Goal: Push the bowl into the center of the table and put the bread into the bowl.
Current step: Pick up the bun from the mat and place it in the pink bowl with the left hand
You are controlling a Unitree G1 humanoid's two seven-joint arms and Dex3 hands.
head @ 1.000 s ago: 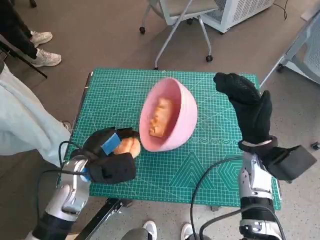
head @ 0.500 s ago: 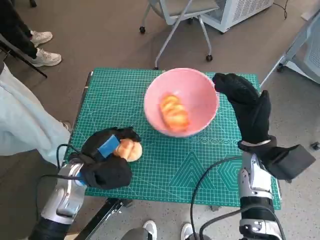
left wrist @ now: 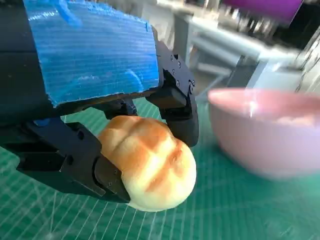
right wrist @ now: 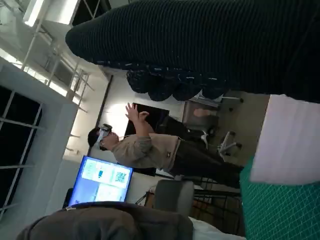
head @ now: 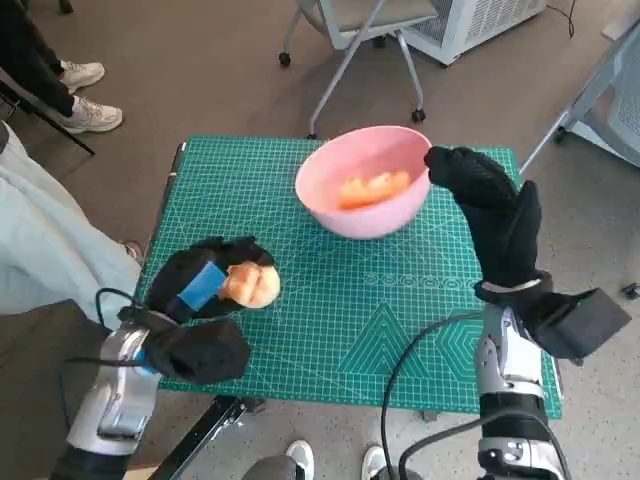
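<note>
A pink bowl (head: 365, 180) stands on the green mat (head: 330, 330) toward its far edge, tipped a little, with a piece of bread (head: 372, 188) inside it. My left hand (head: 205, 290) holds a round bread roll (head: 250, 285) just above the mat's near left part. In the left wrist view the black fingers (left wrist: 177, 107) clasp the roll (left wrist: 150, 170), and the bowl (left wrist: 265, 135) lies beyond it. My right hand (head: 490, 215) stands upright and empty on the bowl's right, its fingertips at the rim. The right wrist view shows the glove and the room beyond.
The mat covers the small table, whose edges drop to the floor. A person's legs and shoes (head: 85, 95) are on the left, and a wheeled chair base (head: 350, 50) stands beyond the table. In the right wrist view a person (right wrist: 150, 145) stands in the background.
The bowl has rocked from lying on its side to nearly upright and shifted toward the far right; the bread inside slid with it. My left hand lifted the roll slightly.
</note>
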